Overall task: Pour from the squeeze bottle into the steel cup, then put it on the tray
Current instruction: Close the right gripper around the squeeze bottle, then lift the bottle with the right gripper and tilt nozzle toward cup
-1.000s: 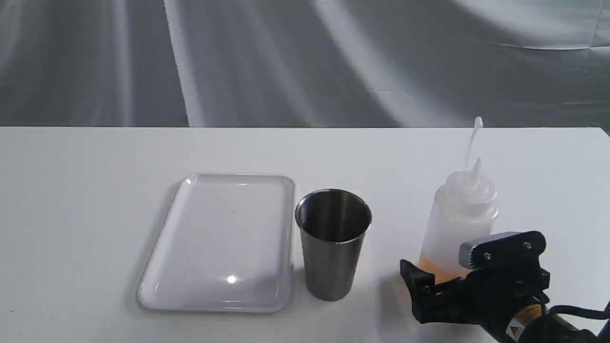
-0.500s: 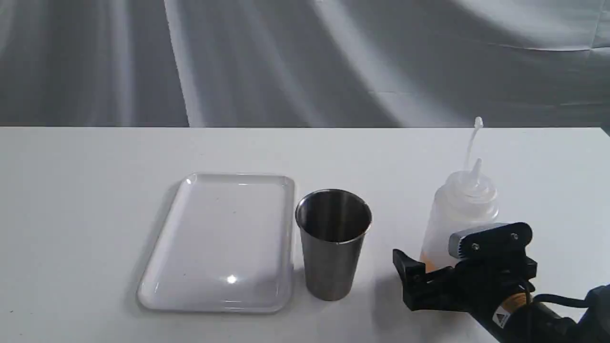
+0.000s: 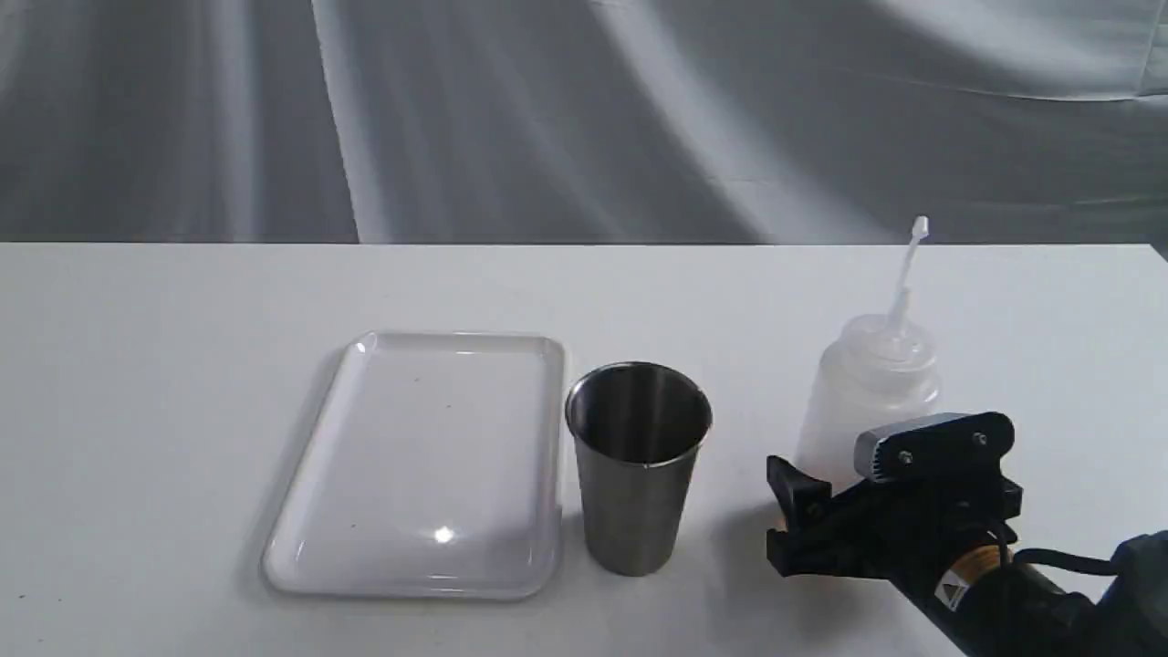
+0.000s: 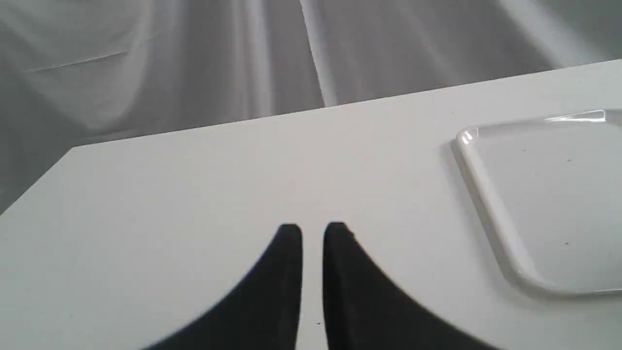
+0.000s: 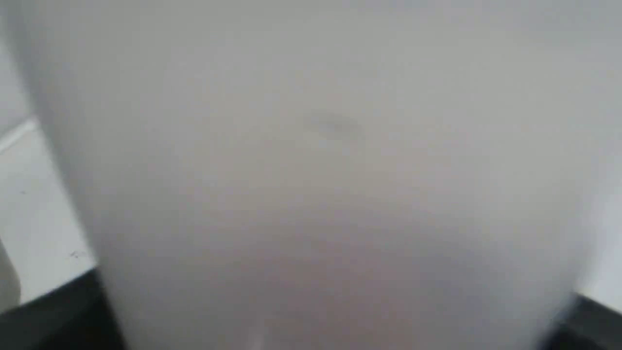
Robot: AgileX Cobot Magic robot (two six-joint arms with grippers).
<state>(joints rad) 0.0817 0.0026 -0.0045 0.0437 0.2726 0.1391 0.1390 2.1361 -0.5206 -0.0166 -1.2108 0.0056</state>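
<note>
The squeeze bottle (image 3: 871, 401) leans slightly near the right edge of the table (image 3: 182, 365), pinched by the right gripper (image 3: 829, 467); the left gripper (image 4: 312, 231) hangs almost closed, empty.

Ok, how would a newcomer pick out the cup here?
On the white table, find the flat white tray. Beside its right edge, as the outside camera sees it, stands the cup. It is the only grey metal thing, shorter than the cloudy plastic bottle.

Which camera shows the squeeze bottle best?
The exterior view: the squeeze bottle shows from top to lower body, only its base behind the right gripper. The right wrist view, too close, gives just a blurred wall; the left wrist view misses it.
</note>
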